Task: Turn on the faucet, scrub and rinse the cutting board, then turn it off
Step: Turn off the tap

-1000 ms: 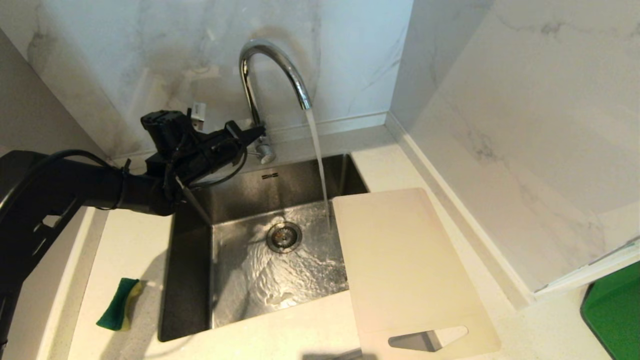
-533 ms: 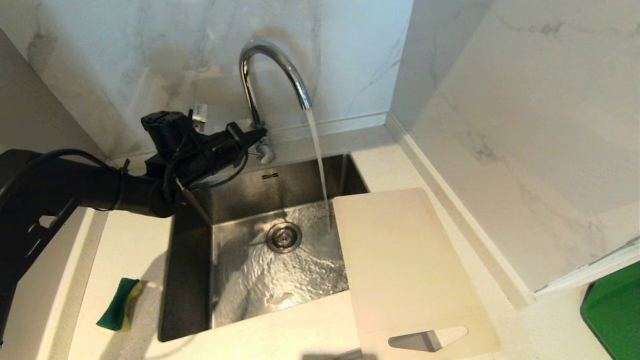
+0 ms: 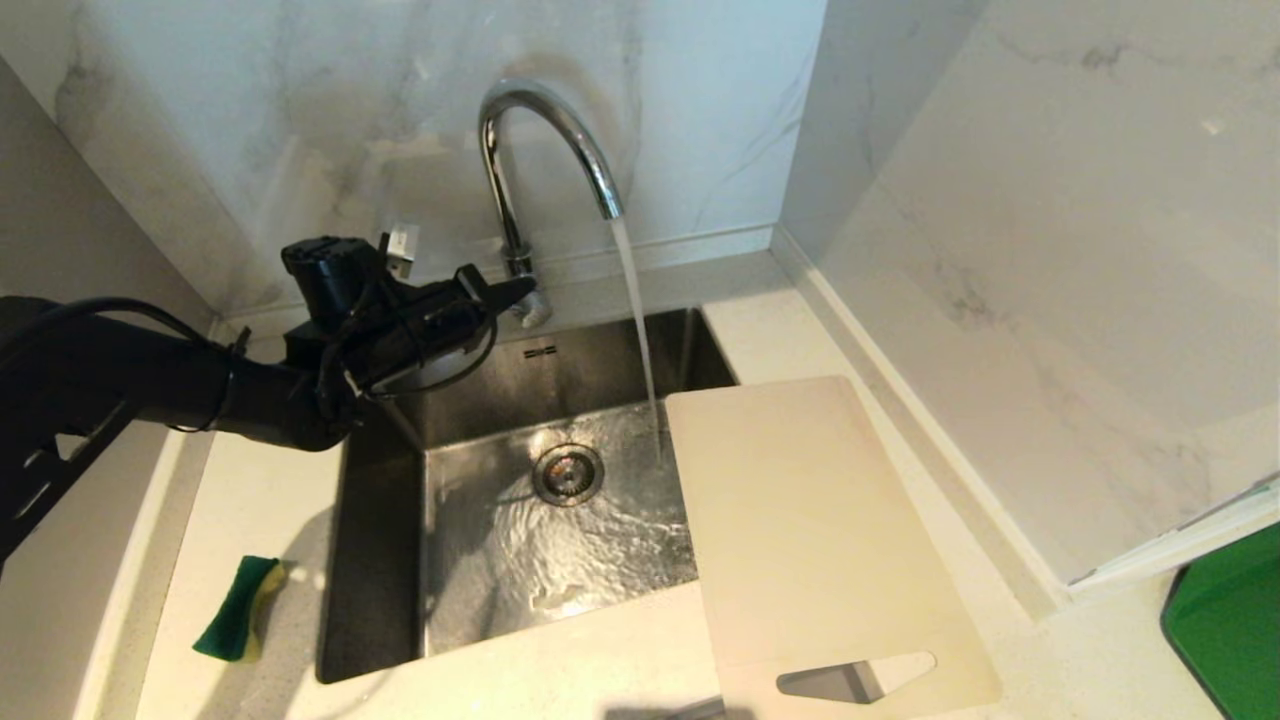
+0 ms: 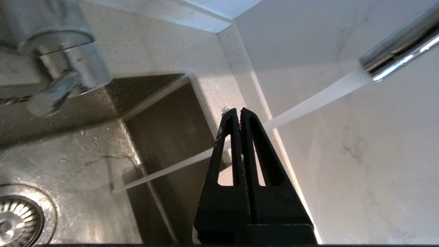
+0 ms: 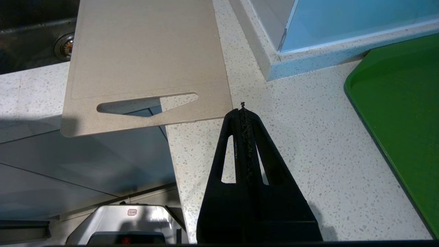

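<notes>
The chrome gooseneck faucet (image 3: 545, 120) stands behind the sink (image 3: 380, 560), and a stream of water (image 3: 640, 340) runs from its spout into the basin. My left gripper (image 3: 522, 287) is shut and empty, its tip just left of the faucet's base and lever (image 3: 530, 308); in the left wrist view the gripper (image 4: 239, 110) hangs over the basin with the faucet base (image 4: 63, 65) off to one side. The beige cutting board (image 3: 810, 530) lies flat to the right of the sink, partly over the basin. My right gripper (image 5: 241, 109) is shut, parked above the counter near the cutting board's (image 5: 144, 58) handle end.
A green and yellow sponge (image 3: 240, 607) lies on the counter left of the sink. A green tray (image 3: 1230, 620) sits at the far right. Marble walls close off the back and right. The drain (image 3: 568, 473) is in the basin's middle.
My left gripper has sunk slightly and drawn a little nearer to the faucet's base. Water keeps running; the cutting board has not moved.
</notes>
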Controlling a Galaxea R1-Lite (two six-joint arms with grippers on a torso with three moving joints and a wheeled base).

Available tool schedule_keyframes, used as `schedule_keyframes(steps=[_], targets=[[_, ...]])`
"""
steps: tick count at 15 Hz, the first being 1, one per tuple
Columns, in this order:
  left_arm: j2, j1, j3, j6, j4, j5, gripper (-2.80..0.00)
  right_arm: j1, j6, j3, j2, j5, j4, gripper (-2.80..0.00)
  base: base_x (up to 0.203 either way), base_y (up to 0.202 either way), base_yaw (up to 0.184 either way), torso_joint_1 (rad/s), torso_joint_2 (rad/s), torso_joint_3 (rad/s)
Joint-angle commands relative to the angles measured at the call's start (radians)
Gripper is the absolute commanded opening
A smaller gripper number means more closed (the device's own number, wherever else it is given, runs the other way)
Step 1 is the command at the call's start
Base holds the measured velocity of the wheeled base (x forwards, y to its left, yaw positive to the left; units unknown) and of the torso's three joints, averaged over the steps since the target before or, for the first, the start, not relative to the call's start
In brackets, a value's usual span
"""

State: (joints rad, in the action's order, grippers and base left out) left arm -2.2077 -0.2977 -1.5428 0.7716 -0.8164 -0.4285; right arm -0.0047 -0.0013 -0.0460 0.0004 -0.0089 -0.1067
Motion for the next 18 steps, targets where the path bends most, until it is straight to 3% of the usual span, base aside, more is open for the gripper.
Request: schedule_keyframes(steps=[1, 18], targets=[[-0.022, 0.0, 0.001, 0.005, -0.006, -0.002, -2.8, 0.0, 0.0, 0.0, 0.0, 0.0, -0.001, -2.8, 0.0, 0.0, 0.0, 0.0, 0.0, 0.0], [-0.169, 0.043, -0.146, 0.003, -0.026, 0.013, -2.8, 0.0, 0.0, 0.0, 0.0, 0.0, -0.001, -2.8, 0.0, 0.0, 0.0, 0.0, 0.0, 0.0]])
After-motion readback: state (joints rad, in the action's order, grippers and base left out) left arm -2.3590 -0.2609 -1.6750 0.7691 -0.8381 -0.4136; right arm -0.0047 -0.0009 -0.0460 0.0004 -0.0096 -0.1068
